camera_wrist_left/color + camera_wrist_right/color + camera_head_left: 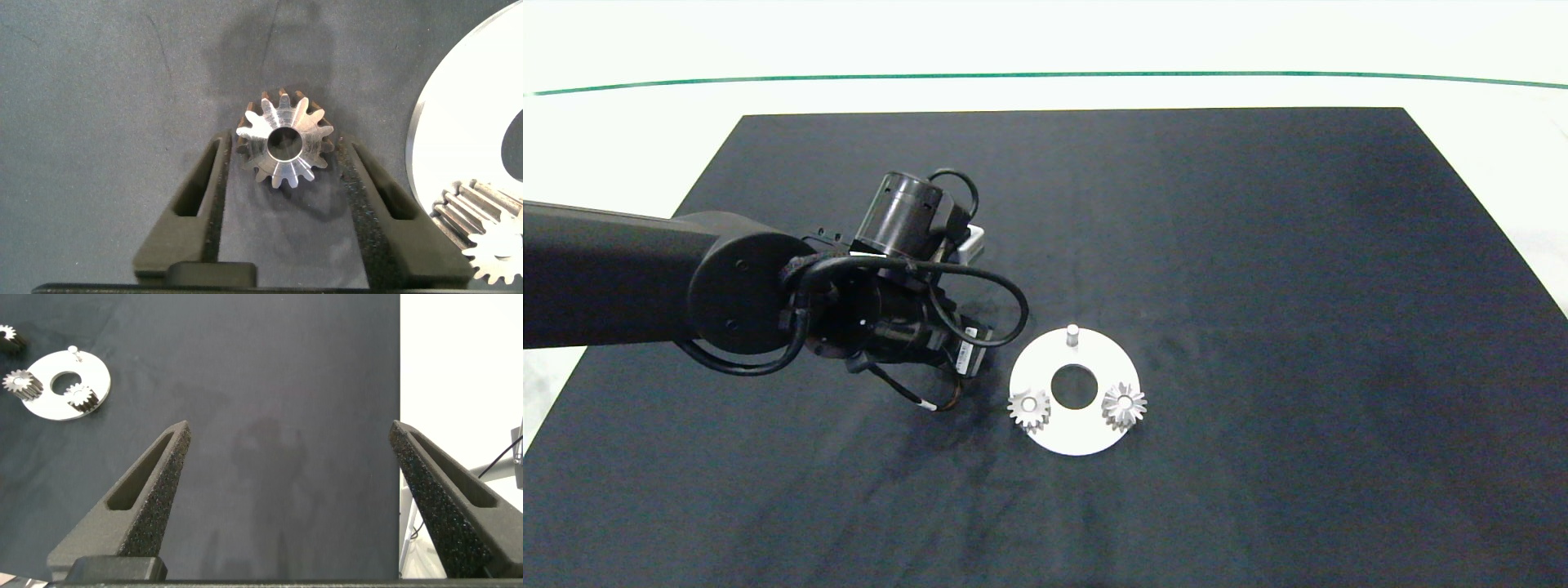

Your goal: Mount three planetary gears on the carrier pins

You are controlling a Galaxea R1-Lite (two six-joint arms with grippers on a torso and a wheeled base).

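Fingers (196,200) of the left gripper (282,204) stand spread on either side of a third planetary gear (284,140), which lies flat on the black mat (1258,245); whether the foam pads touch its teeth cannot be told. The dark left arm (613,273) reaches in from the mat's left edge, its wrist bent down near the mat's middle and looped with black cables, hiding that gear from above.

Just beside it lies the white disc (1086,437), flat and round with a large centre hole. Two silvery gears sit on carrier pins at the side nearer the mat's front edge: one (1029,408) toward the arm, the other (1124,404) away from it. The bare pin (1072,333) stands upright at the disc's far side.

The right gripper (290,498) hangs over bare mat near its right edge, well apart from the disc, its fingers held wide with nothing between them.
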